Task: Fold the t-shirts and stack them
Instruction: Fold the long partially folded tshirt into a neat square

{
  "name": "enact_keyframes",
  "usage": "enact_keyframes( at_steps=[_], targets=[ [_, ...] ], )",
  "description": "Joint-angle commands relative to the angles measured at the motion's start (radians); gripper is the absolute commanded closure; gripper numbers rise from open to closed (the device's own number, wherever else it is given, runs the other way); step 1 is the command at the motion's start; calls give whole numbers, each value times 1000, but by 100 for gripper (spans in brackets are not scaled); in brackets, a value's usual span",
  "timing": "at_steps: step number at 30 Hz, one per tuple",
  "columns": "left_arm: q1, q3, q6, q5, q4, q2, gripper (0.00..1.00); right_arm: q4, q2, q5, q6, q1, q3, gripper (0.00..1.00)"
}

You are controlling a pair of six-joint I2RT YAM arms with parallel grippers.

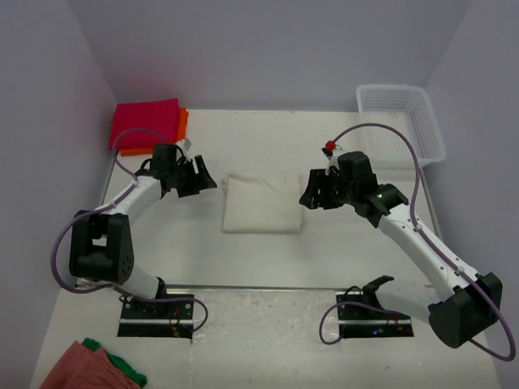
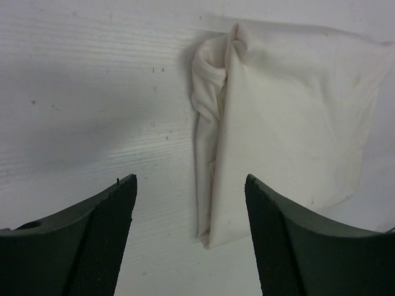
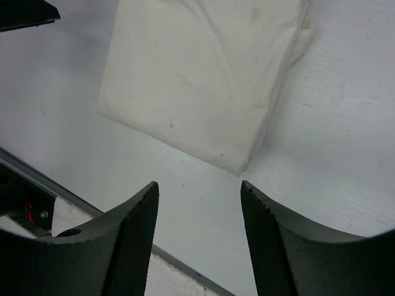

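Left gripper (image 1: 203, 175) stands open, fingers empty, just left of the folded cream-white cotton t-shirt (image 1: 262, 203). Right gripper (image 1: 311, 194) is open and empty too, just right of it. That shirt lies flat mid-table, bunched along its left edge. Far left, a folded magenta-red t-shirt (image 1: 146, 123) sits on an orange t-shirt (image 1: 183, 121). White plastic mesh basket (image 1: 401, 121) far right; salmon-pink cloth (image 1: 81, 369) and green cloth (image 1: 128, 373) near left.
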Motion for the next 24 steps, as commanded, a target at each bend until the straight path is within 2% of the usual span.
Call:
enact_keyframes(
  at_steps=[1, 4, 10, 14, 16, 24],
  targets=[
    [31, -22, -13, 165, 118, -9, 28, 35, -53, -47, -35, 1, -30, 43],
    [34, -56, -47, 257, 184, 32, 26, 39, -98, -64, -47, 1, -45, 44],
    [33, -146, -127, 354, 361, 105, 26, 81, -150, -136, -35, 1, -64, 43],
    [34, -165, -107, 270, 347, 115, 27, 82, -153, -146, -30, 1, -73, 43],
    [34, -160, -93, 209, 290, 113, 27, 81, -151, -143, -30, 0, -76, 43],
    [33, -168, -82, 182, 279, 141, 26, 104, -134, -145, -15, 1, -82, 44]
  ],
)
